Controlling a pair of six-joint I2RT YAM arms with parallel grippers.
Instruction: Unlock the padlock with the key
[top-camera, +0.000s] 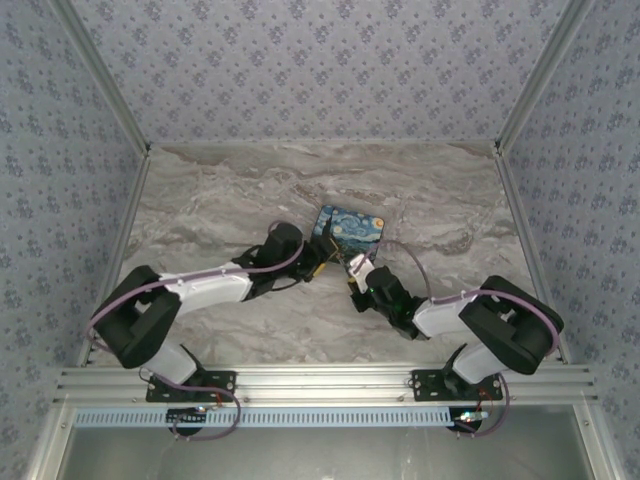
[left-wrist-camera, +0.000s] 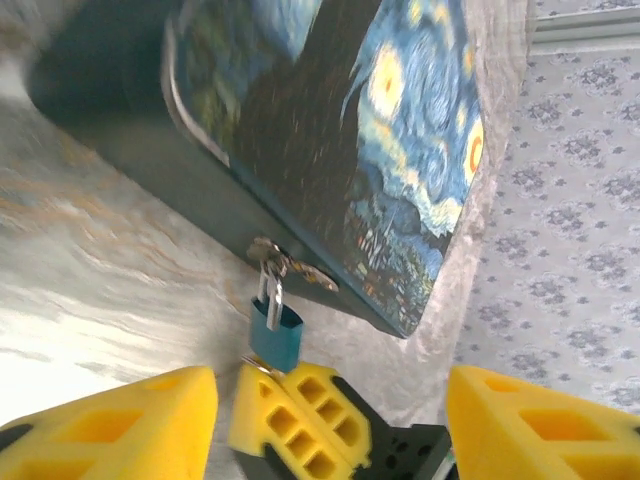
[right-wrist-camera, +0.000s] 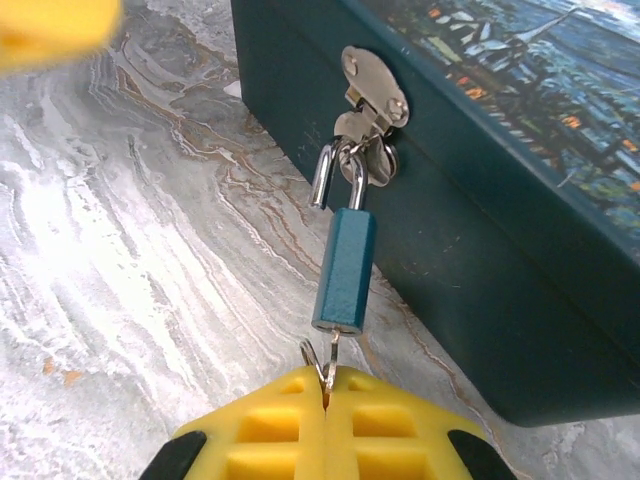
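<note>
**Key is in the lock, but nothing is bracing the padlock**

Your right gripper (right-wrist-camera: 325, 385) is pinched together on the tiny silvery key (right-wrist-camera: 331, 349), whose blade sits in the underside of the small blue-bodied padlock (right-wrist-camera: 345, 270). The padlock hangs by its thin shackle from the silvery metal hasp (right-wrist-camera: 372, 85) on the side of the dark teal box with the painting-print lid (right-wrist-camera: 480, 200), which rests on the marbled grey worktop (right-wrist-camera: 150, 250).

Your left gripper (top-camera: 318, 262) stands with its fingers apart, holding nothing, just beside the right one.

- With the body unbraced, a twist of the key will likely swing the whole padlock on the hasp instead of turning the cylinder
- The pinch covers very little of the key, so a pull or a hard turn could slip it out of the pads
- A sideways load could bend the thin blade or drag the box
- The two grippers are crowded together, so closing the left on the padlock risks knocking the right off the key
- One shackle leg seems to stand clear of the body, though you cannot be sure it has released
</note>
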